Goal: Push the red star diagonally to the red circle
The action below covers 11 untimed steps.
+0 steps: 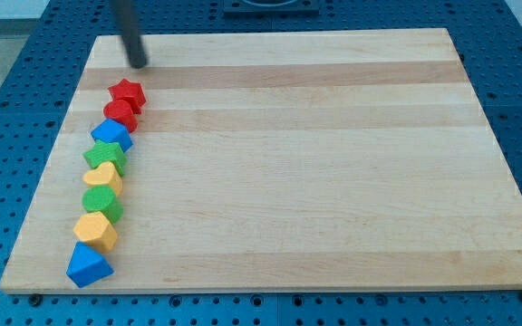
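Note:
The red star (127, 92) lies near the board's upper left. The red circle (120, 113) sits right below it, touching or nearly touching it. My tip (139, 64) stands just above and slightly right of the red star, a short gap away from it. The rod rises to the view's top edge.
Below the red circle a column of blocks runs down the board's left side: a blue block (111, 135), a green star (105, 156), a yellow heart (104, 177), a green block (101, 202), a yellow block (95, 231), a blue block (88, 264). The wooden board (333, 163) lies on a blue pegboard.

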Motion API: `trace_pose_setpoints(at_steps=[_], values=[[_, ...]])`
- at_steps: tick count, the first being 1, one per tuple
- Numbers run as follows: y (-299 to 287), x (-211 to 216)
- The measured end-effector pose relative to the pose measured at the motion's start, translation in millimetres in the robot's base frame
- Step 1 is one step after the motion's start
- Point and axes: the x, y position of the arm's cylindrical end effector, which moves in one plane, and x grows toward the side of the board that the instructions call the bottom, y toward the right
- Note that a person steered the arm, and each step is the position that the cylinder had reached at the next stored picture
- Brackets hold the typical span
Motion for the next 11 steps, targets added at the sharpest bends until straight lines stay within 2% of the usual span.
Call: trace_pose_setpoints(at_steps=[1, 5, 7, 10, 11], values=[[-53.2, 8.5], [-41.4, 91.3], [9.8, 93.4], [62.3, 39.9], [65.6, 61.3]])
